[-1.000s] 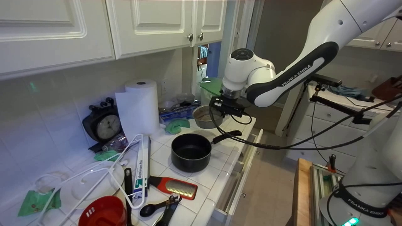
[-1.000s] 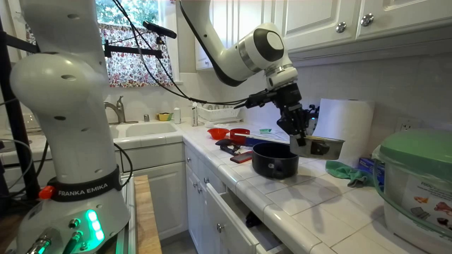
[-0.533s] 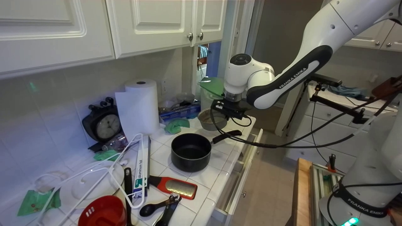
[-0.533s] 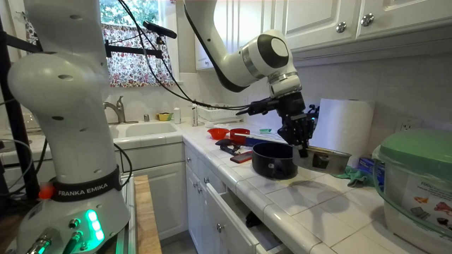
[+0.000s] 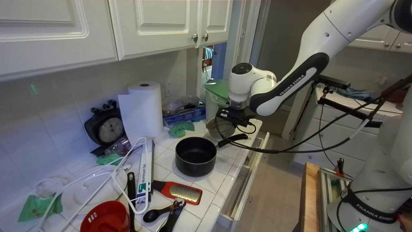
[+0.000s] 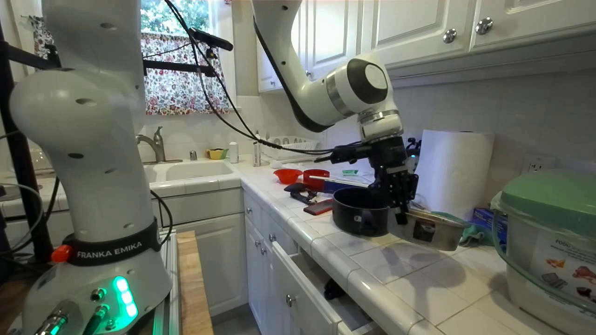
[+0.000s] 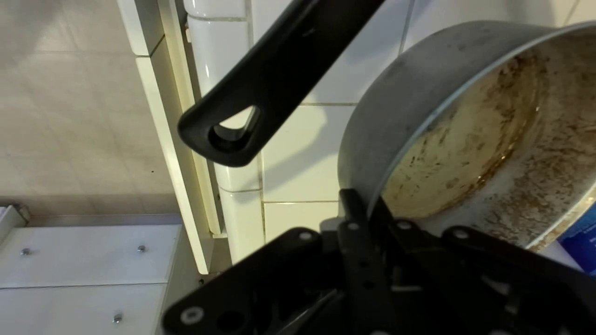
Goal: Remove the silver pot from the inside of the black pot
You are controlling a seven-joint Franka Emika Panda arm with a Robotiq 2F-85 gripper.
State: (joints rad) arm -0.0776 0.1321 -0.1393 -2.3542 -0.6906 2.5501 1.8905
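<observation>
In an exterior view, the round matte-black pot (image 5: 195, 167) stands on the white-tiled tabletop (image 5: 210, 182); behind it rightward, the round silver-metal pot (image 5: 227, 132); behind it leftward, the white paper-towel roll (image 5: 146, 111); before it, the red-framed metal grater (image 5: 184, 192).

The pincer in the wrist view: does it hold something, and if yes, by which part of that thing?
Yes: the pincer holds the silver pot by its wall at the rim, one finger inside, one outside.

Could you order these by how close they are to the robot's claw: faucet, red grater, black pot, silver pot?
In an exterior view, nearest the gripper first:
1. Silver pot: pinched at its rim.
2. Black pot: just left in the picture.
3. Red grater: farther left.
4. Faucet: farthest left, at the sink.
</observation>
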